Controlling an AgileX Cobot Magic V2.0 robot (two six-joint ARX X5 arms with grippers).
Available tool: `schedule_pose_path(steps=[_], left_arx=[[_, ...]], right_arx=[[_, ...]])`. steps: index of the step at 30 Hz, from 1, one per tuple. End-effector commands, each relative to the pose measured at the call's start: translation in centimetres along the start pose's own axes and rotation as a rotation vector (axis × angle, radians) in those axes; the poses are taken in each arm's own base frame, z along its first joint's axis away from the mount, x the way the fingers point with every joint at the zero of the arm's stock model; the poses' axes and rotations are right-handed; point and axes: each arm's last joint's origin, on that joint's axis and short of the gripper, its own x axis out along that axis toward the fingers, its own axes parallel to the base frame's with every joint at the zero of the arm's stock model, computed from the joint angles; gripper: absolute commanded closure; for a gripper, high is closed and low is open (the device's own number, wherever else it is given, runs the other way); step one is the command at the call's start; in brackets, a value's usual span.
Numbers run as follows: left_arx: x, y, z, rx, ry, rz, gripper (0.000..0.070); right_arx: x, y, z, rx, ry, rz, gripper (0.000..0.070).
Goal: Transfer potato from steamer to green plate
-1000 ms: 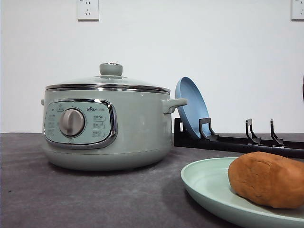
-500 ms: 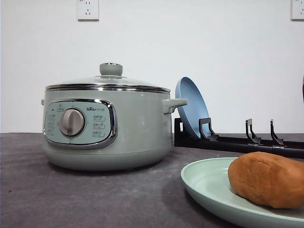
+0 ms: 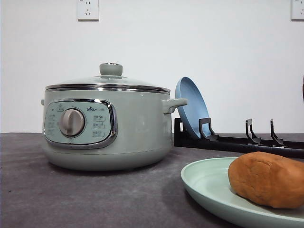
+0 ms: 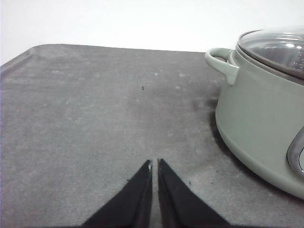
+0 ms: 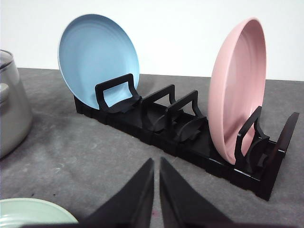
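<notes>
Potato lies on the green plate; steamer lidded.
Both pincers, left and right, are together, empty; best kept clear of the plate.

A dark grey table with a matte, faintly mottled surface is seen in all three views. The steamer, lid on, is stood on it towards the left of the front view. The green plate is laid flat on the table nearer the camera, to the right. A black rack is set on the table behind the plate and just beside the steamer. The stretch of table beyond the steamer's handle is seen bare in the left wrist view.
</notes>
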Motion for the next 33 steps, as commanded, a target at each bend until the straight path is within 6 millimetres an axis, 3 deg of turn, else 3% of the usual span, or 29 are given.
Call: schedule_pose_path(steps=[1, 33], left_arx=[[0.2, 0.03, -0.72, -0.002, 0.026, 0.003, 0.0684], [0.2, 0.03, -0.71, -0.002, 0.025, 0.003, 0.0684]], right_arx=[[0.02, 0.01, 0.0, -0.01, -0.012, 0.002, 0.0691], [0.02, 0.01, 0.0, -0.01, -0.012, 0.002, 0.0691]])
